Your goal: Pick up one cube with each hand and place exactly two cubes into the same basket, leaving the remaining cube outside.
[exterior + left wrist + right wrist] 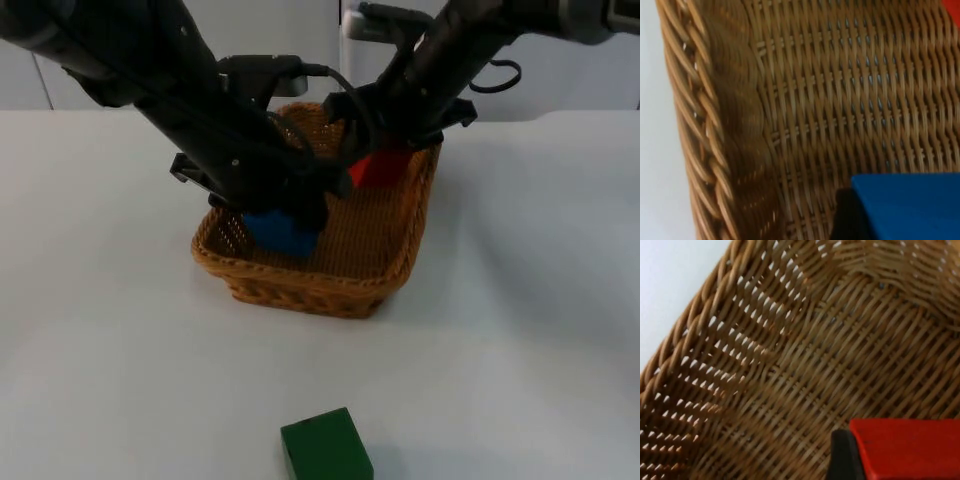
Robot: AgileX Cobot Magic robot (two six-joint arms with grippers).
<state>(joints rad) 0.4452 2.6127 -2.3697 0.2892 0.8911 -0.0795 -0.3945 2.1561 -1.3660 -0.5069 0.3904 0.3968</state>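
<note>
In the top view the white table [110, 330] spreads across the frame up to the grey partition wall [260, 40] along the upper edge. A little left of centre the left arm comes down from the upper left corner and its left gripper [285, 222] is lowered into the left half of the wicker basket [300, 290], closed around the blue cube [282, 231], which sits low over the woven floor near the basket's left wall. In the left wrist view the blue cube [910, 207] is seen with a black fingertip [845, 215] pressed against its side, above the basket's weave [840, 100] and beside its braided rim; whether the cube rests on the floor or hangs just above it cannot be told.

At the centre of the top view, just right of the blue cube, the right arm reaches in from the upper right corner and the right gripper [378, 165] grips the red cube [380, 168] over the basket's back right part, near the far rim. In the right wrist view the red cube [910, 450] shows with a black fingertip [842, 455] against its side, above the basket's inner floor and sloping wall [740, 365].

At the lower edge of the top view, slightly right of the blue cube and well apart from the basket, the green cube [326, 447] stands alone on the table
</note>
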